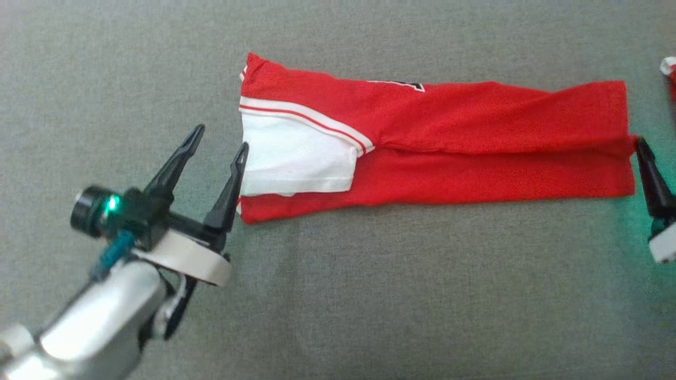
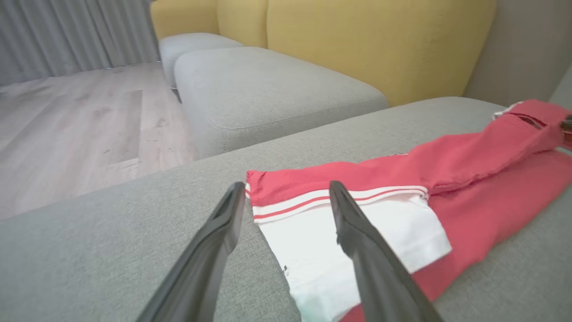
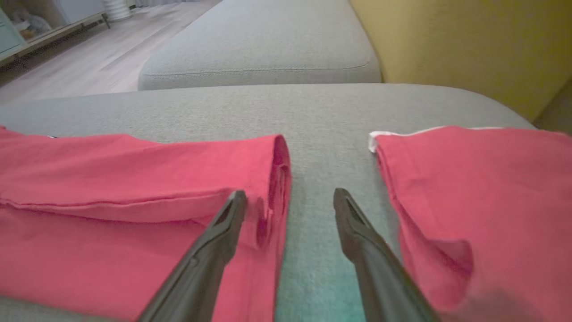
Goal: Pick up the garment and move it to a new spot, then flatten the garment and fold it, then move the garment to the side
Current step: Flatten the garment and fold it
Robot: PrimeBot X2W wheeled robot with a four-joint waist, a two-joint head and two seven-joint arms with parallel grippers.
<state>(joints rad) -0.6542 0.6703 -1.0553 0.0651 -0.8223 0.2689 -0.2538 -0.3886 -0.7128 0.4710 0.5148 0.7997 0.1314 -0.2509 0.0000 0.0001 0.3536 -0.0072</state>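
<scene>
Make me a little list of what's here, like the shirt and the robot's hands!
garment: red, folded into a long strip, lying flat
white sleeve: on top, at the strip's left end
surface: grey cushion
left gripper: open, at the sleeve end, holding nothing
right gripper: open, at the other end, holding nothing
nearby: second red cloth, apart from the garment, past the right gripper

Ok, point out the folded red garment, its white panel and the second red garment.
folded red garment point(image 1: 475, 179): head view, red body right of centre.
white panel point(image 1: 296, 158): head view, middle of the white cloth.
second red garment point(image 3: 469, 188): right wrist view, its flat red top.
</scene>
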